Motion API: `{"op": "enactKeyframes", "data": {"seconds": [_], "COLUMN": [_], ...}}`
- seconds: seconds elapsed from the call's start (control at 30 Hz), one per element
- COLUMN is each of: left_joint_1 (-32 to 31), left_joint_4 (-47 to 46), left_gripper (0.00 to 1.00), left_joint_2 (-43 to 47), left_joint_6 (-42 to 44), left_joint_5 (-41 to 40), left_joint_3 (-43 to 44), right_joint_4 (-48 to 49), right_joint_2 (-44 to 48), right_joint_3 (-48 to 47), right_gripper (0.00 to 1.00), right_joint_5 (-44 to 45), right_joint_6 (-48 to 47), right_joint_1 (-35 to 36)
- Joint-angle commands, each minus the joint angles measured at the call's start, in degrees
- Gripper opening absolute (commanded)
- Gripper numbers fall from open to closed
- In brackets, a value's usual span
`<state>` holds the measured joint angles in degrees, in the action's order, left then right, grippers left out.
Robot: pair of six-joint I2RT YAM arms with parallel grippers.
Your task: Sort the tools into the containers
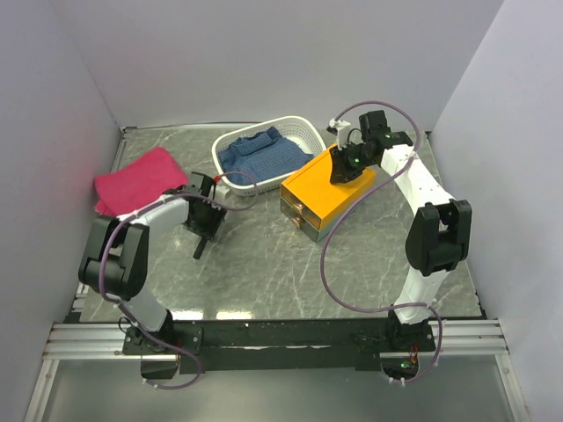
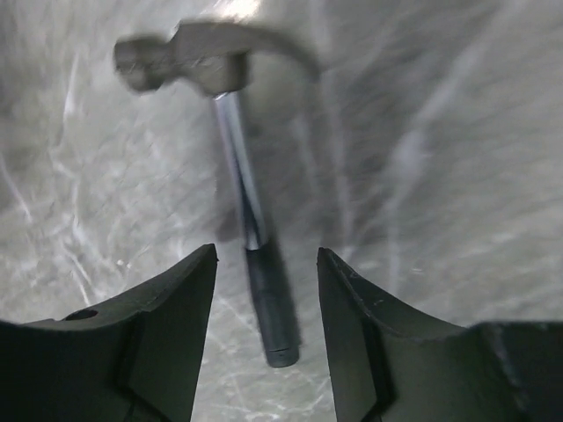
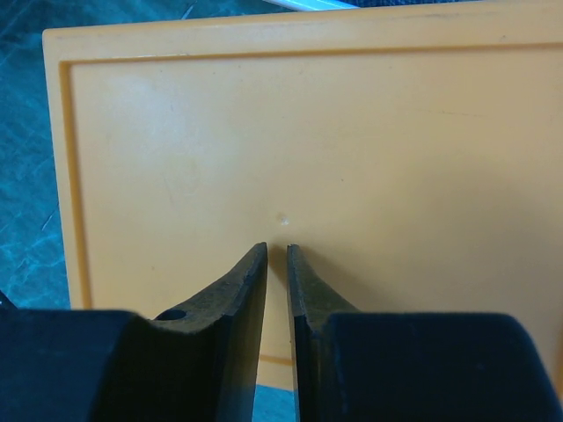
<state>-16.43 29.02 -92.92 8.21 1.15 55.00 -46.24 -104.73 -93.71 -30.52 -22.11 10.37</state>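
Left gripper (image 2: 266, 255) poised over the hammer (image 2: 236, 167), which lies flat on the surface (image 2: 457, 176), well apart from the orange-yellow box (image 1: 327, 189). Jaws spread, straddling the dark grip end of the handle; neither finger appears to touch it. For a sound pick-up: descend straight, keep the handle centred, and close across the grip rather than the slick steel shaft. Right gripper (image 3: 276, 248) hovers over the box lid, jaws parted by a narrow slit, pinching nothing.
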Motion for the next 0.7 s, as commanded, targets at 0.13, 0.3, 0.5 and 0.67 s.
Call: {"op": "enactKeyframes", "data": {"seconds": [0.13,0.3,0.5,0.67], "left_joint_1": [1.7,2.2,1.8,-0.8], "left_joint_4": [4.7,6.3,6.9,9.2], "left_gripper": [0.31,0.01,0.01,0.01], "left_joint_2": [-7.5,-0.4,5.0,-8.6], "left_joint_6": [-2.8,-0.7,0.6,3.0], "left_joint_5": [0.0,5.5,12.6,13.8], "left_joint_3": [4.6,8.6,24.6,53.2], "right_joint_4": [-3.1,-3.7,-5.7,-2.6], "right_joint_2": [-1.9,0.1,4.5,10.0], "right_joint_3": [2.0,0.4,-4.4,-5.7], "right_gripper": [0.24,0.24,0.25,0.25], "right_joint_5": [4.0,5.3,7.7,14.6], "right_joint_6": [-1.3,-2.0,-3.6,-4.2], "right_joint_1": [0.4,0.4,-0.2,-0.4]}}
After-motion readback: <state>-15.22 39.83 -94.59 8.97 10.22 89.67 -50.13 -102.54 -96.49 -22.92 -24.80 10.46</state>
